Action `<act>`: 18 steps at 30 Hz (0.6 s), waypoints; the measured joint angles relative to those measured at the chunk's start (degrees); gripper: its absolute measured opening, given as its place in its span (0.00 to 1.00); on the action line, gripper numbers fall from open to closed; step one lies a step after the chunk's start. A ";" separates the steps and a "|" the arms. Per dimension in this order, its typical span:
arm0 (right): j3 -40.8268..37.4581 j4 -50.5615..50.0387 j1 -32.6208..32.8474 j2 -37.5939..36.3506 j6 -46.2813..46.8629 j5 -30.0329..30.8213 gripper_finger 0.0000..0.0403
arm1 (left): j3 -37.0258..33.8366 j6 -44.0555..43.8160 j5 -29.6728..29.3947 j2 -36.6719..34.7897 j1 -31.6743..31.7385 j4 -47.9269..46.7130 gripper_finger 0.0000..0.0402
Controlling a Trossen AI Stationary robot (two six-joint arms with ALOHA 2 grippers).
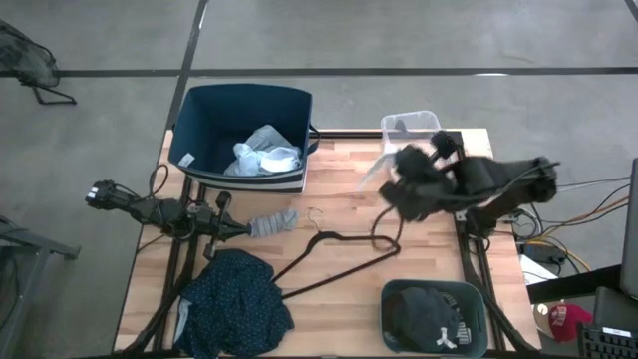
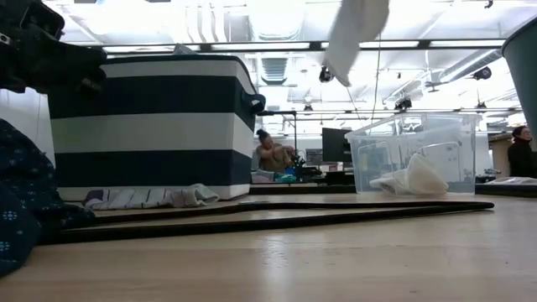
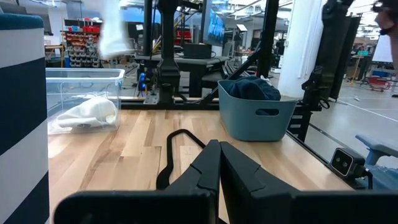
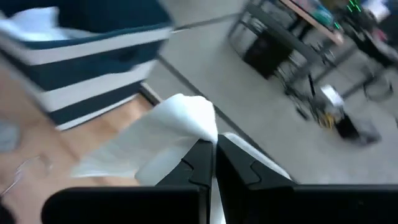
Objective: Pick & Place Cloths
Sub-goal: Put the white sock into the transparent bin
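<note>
Several cloths are already binned: a pale blue shirt [image 1: 264, 155] lies in my striped navy basket [image 1: 199, 110], black ones [image 1: 429, 317] fill the teal tub [image 1: 389, 299], a white sock [image 2: 415, 178] sits in the clear box [image 1: 394, 125]. My right gripper [image 4: 211, 149] is pinched shut on another white sock [image 4: 161, 140], held above the table near that box. Left to go, I judge: the grey sock [image 1: 274, 222] and dark teal dotted one [image 1: 234, 299]. My left gripper [image 3: 219, 163], fingers together, waits beside the grey sock. A black hanger [image 1: 339, 254] lies on the wooden table [image 1: 339, 194]; a workshop with seated people lies beyond.
</note>
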 joint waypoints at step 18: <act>-29.80 7.39 -24.83 -15.72 7.12 -5.49 0.02 | 0.00 0.00 0.00 0.02 -0.04 0.02 0.02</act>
